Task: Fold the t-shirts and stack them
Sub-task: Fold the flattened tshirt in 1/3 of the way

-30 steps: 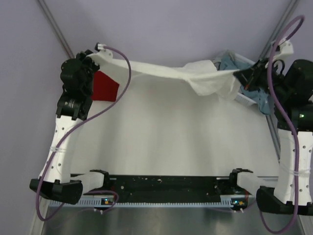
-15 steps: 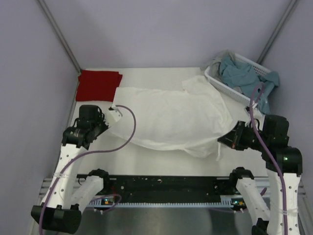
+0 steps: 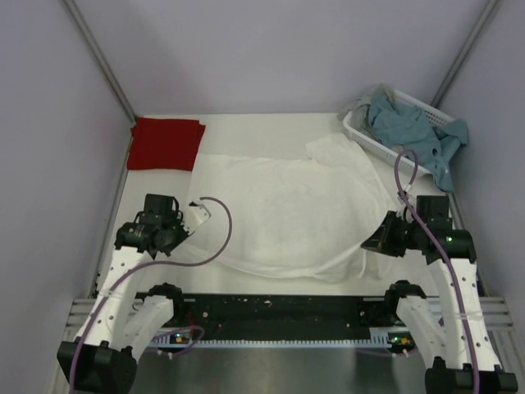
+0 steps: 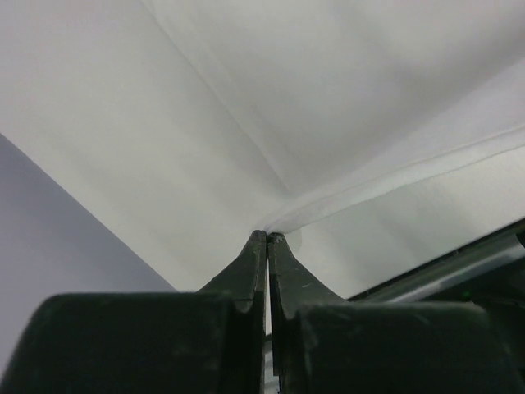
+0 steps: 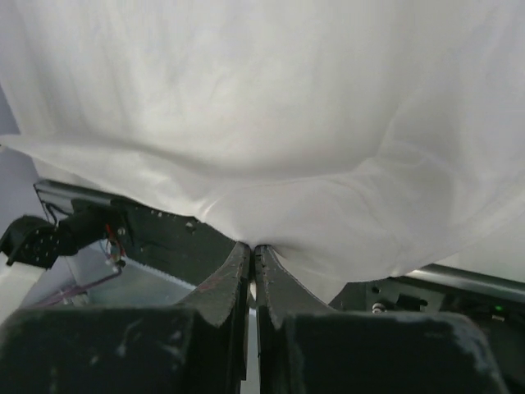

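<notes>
A large white t-shirt (image 3: pixel 287 209) lies spread over the middle of the table, its near edge hanging in a curve between my two grippers. My left gripper (image 3: pixel 187 227) is shut on the shirt's near left edge (image 4: pixel 283 215). On the right, my right gripper (image 3: pixel 371 244) is shut on the near right edge (image 5: pixel 254 238). In the right wrist view the white cloth (image 5: pixel 271 123) fills the frame above the jaws. A folded dark red t-shirt (image 3: pixel 165 143) lies flat at the far left corner, apart from both grippers.
A white slotted basket (image 3: pixel 373 141) with blue-grey cloth (image 3: pixel 414 131) spilling over its rim stands at the far right corner. The black rail (image 3: pixel 279 310) with the arm bases runs along the near edge. Purple walls close in on the table.
Both grippers pulled the white shirt down and toward the near edge. It was stretched high at the back a second ago and now lies spread on the table. The red shirt is uncovered.
</notes>
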